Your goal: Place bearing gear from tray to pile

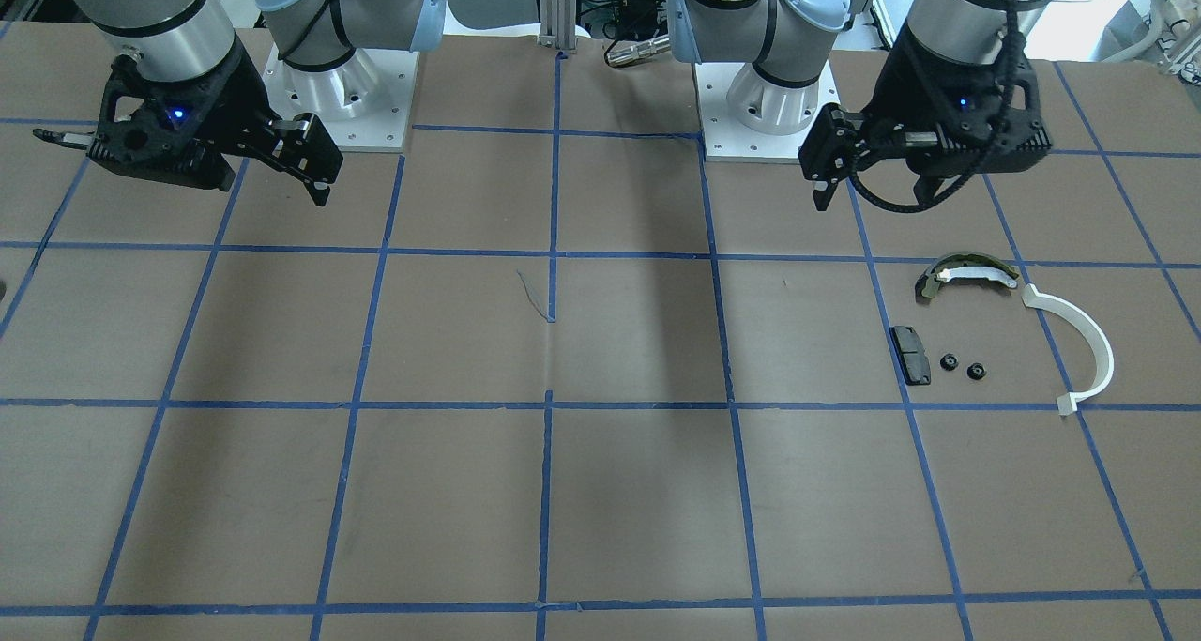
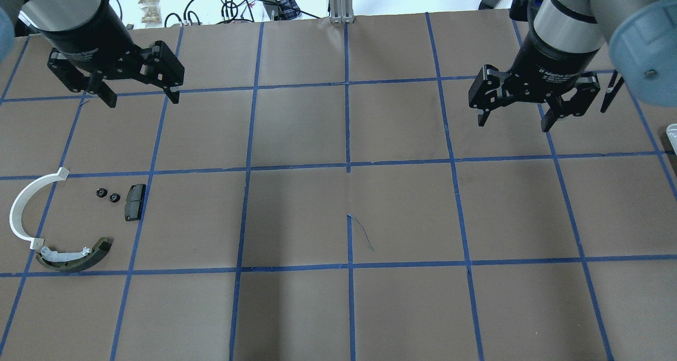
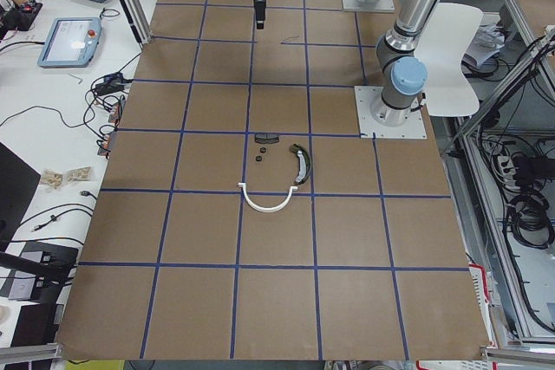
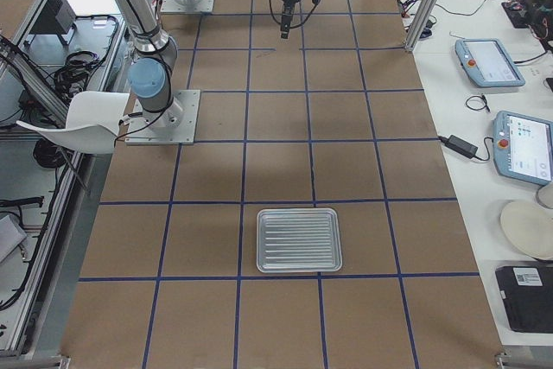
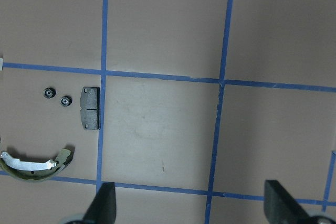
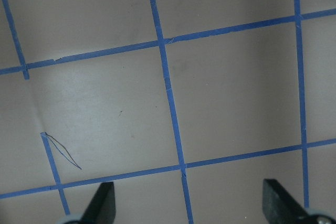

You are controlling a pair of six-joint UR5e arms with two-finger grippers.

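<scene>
Two small black bearing gears (image 2: 99,192) (image 2: 113,197) lie side by side on the table in the pile, next to the black pad (image 2: 134,202). The olive-and-white shoe (image 2: 79,257) and the white half-ring arc (image 2: 24,213) lie close by. The same gears (image 5: 48,93) show in the left wrist view. The ribbed metal tray (image 4: 299,239) appears in the exterior right view with nothing on it. My left gripper (image 2: 143,101) hangs open and empty, high above the table beyond the pile. My right gripper (image 2: 513,124) is open and empty too, over bare table.
The table is brown paper with a grid of blue tape. The two arm bases (image 1: 342,97) (image 1: 769,106) stand at the robot's edge. Cables and small items (image 2: 248,4) lie past the far edge. A thin loose strand (image 2: 362,234) lies near the centre.
</scene>
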